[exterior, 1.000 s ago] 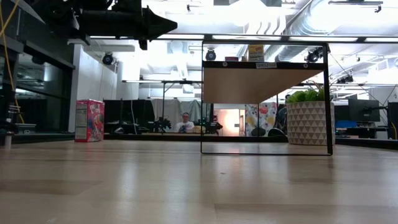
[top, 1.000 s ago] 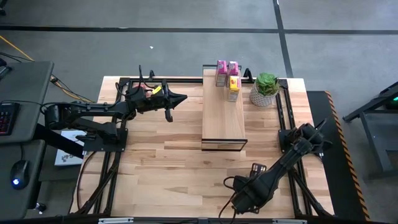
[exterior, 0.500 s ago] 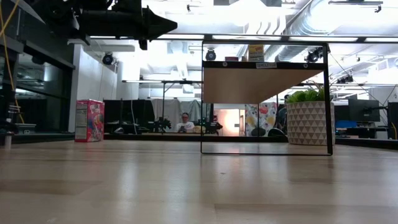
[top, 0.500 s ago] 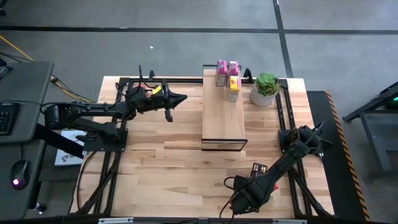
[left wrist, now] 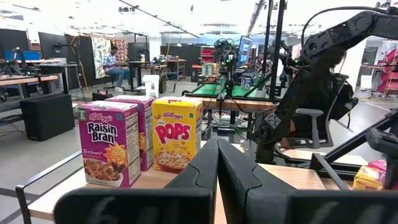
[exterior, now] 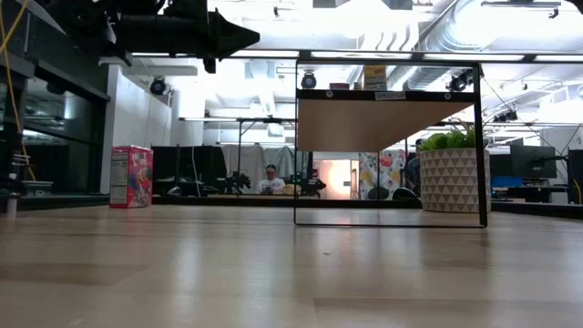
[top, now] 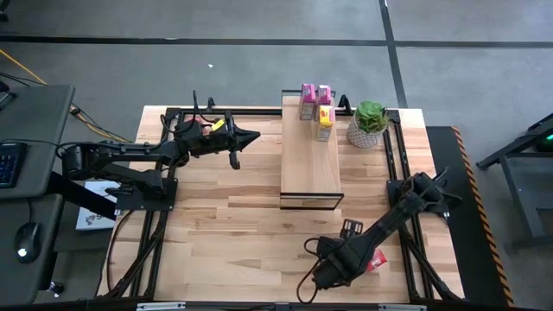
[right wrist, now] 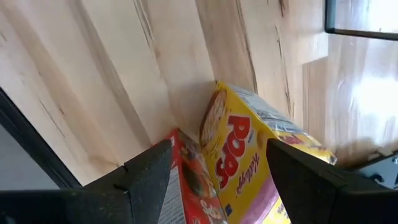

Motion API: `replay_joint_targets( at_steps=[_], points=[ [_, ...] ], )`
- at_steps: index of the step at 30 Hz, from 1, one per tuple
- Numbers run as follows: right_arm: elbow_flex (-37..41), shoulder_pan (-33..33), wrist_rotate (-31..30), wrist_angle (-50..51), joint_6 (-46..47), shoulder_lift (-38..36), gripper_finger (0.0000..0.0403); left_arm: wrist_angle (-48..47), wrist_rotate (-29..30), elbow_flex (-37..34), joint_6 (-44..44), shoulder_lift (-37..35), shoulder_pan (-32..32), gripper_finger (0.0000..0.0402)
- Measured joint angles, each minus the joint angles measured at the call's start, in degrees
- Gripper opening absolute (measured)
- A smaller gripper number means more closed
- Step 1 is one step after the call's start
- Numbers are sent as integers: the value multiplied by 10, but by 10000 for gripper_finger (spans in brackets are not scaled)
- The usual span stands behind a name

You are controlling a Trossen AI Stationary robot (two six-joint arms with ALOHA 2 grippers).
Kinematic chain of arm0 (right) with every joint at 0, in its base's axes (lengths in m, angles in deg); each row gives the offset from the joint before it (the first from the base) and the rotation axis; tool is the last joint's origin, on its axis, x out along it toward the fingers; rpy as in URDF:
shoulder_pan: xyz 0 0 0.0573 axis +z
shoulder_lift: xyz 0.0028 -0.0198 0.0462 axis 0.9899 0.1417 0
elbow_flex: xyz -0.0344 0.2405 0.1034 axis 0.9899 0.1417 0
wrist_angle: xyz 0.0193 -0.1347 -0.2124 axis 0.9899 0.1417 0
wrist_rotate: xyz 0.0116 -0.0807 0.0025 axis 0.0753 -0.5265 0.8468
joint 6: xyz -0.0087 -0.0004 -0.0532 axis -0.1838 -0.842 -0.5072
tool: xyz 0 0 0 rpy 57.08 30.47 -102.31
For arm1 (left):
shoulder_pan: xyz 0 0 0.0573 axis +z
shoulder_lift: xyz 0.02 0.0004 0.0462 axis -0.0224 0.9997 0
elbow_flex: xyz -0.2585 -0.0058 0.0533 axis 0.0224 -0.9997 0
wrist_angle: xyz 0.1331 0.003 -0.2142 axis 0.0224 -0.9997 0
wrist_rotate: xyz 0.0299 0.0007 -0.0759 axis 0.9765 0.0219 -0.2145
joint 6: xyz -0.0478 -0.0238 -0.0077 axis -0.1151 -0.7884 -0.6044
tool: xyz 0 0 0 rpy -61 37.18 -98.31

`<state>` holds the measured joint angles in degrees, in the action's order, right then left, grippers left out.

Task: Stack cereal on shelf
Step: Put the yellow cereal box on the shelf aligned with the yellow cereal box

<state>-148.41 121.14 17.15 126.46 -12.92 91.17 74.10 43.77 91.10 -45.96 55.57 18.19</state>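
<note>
Right hand (top: 321, 275) shifted leftward, fingers wide over yellow cereal (right wrist: 249, 146), left hand (top: 251, 136) pinched shut

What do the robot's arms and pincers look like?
Both arms are black, built from jointed segments with black cables alongside. The left pincer tapers to a dark point, with a small yellow mark behind it. The right pincer has two flat, matte black fingers.

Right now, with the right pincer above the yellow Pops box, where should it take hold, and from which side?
Probably come down from above and grip the yellow box near its upper end, across its narrow width. The red box sits tight beside it, so a sideways approach looks blocked. The right pincer is open.
</note>
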Motion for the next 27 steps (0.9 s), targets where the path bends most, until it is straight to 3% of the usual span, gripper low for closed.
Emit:
replay_joint_targets(
  at_steps=[4,7,11,16,20,27],
  points=[
    [0,-3,6,-7,-12,-7,254,0,0,0,0,0,0,0],
    [0,2,-23,-5,22,-31,254,0,0,0,0,0,0,0],
    [0,32,-91,22,142,-76,254,-1,0,0,0,0,0,0],
    [21,85,-119,24,291,-115,254,-1,0,0,0,0,0,0],
    [93,115,-115,23,406,-134,254,0,0,0,0,0,0,0],
    [149,125,-132,-34,456,-187,254,5,0,0,0,0,0,0]
  ],
)
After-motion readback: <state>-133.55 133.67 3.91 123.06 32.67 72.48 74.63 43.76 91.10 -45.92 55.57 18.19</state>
